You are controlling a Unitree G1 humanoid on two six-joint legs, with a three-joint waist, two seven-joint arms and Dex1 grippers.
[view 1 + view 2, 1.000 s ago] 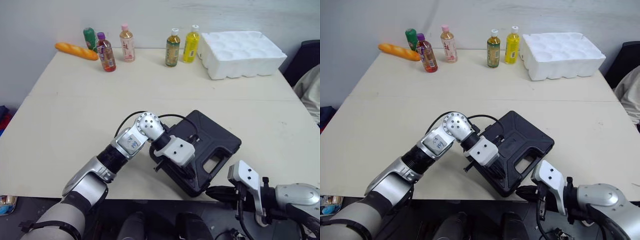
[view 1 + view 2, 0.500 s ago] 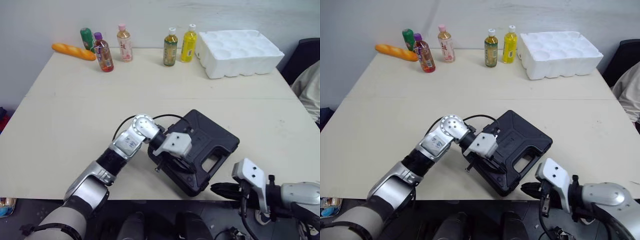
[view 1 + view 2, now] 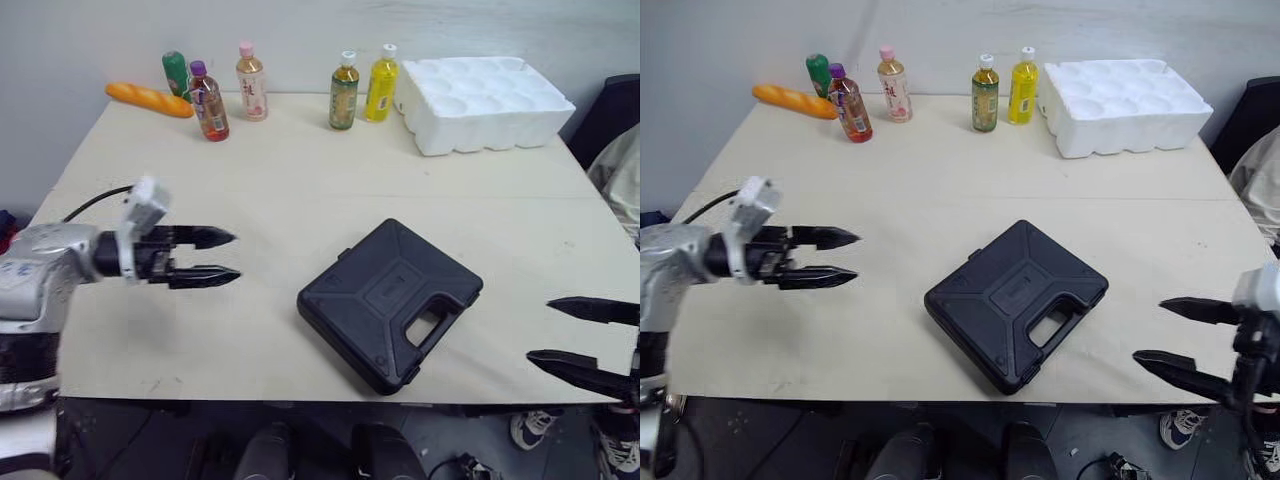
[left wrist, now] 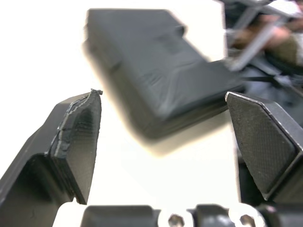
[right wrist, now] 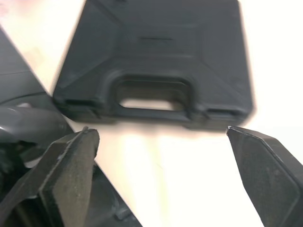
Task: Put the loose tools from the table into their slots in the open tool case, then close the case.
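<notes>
Left tool (image 3: pixel 237 256) hung well above the table (image 3: pixel 300 180), its two black fingers (image 3: pixel 205 238) spread wide with nothing between them, the tips pointing to the right. To the right of that tool, well apart from its tips, the case (image 3: pixel 390 300) lay flat on the table with its lid down and shut. It was turned at an angle, so that one corner pointed back toward the left tool. In the left wrist view the case lay beyond the fingertips, not touching either one.

The case's carrying handle (image 3: pixel 430 325) sat on its near right edge, facing the right tool (image 3: pixel 538 329). That tool hung over the near right part of the table, to the right of the case and apart from it. Its fingers were also spread wide and empty, the tips pointing left toward the handle. In the right wrist view the handle side of the case lay past the two open fingertips, with bare table between.

Far beyond both tools, a row of things stood along the table's back edge. Beyond the left tool lay a loaf of bread (image 3: pixel 152 100), then a green bottle (image 3: pixel 177 72), a red-brown bottle (image 3: pixel 209 103) and a pink-capped bottle (image 3: pixel 251 84). Farther right stood a green tea bottle (image 3: pixel 343 92) and a yellow bottle (image 3: pixel 380 85) just beside it. Beyond the right tool sat a white foam tray (image 3: pixel 485 90).
</notes>
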